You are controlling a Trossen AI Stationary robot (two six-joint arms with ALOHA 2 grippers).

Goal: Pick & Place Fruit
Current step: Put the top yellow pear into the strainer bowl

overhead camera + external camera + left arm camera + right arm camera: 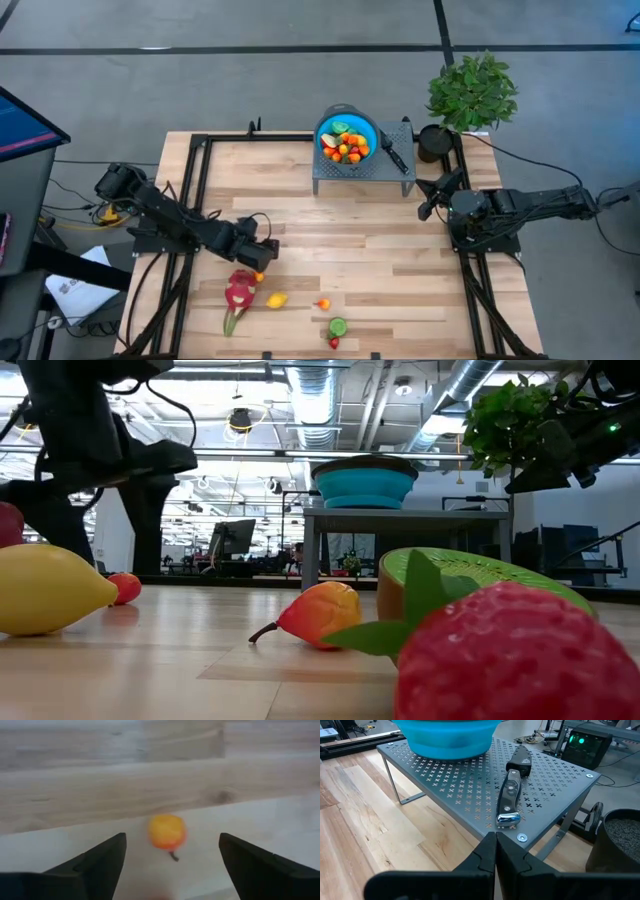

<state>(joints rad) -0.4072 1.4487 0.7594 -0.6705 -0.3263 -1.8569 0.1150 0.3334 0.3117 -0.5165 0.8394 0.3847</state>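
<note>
I see the blue bowl (347, 135) on the grey metal stand (385, 172), filled with small orange, red, yellow and green fruit (346, 146); a knife (392, 152) lies on the stand beside the bowl. My left gripper (262, 266) sits well in front of the stand, jaws wide apart over a small orange fruit (167, 831) on the table (400, 270), holding nothing. Near it lie the dragon fruit (239, 291), a lemon (276, 299), another orange fruit (322, 303), a kiwi half (338, 326) and a strawberry (334, 342). My right gripper (428, 204) waits beside the stand, jaws closed and empty.

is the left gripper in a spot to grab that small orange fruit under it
Probably yes. The left gripper is open right above the small orange fruit, which lies alone on bare wood between the two fingers, nothing crowding it; the dragon fruit sits off to one side.
</note>
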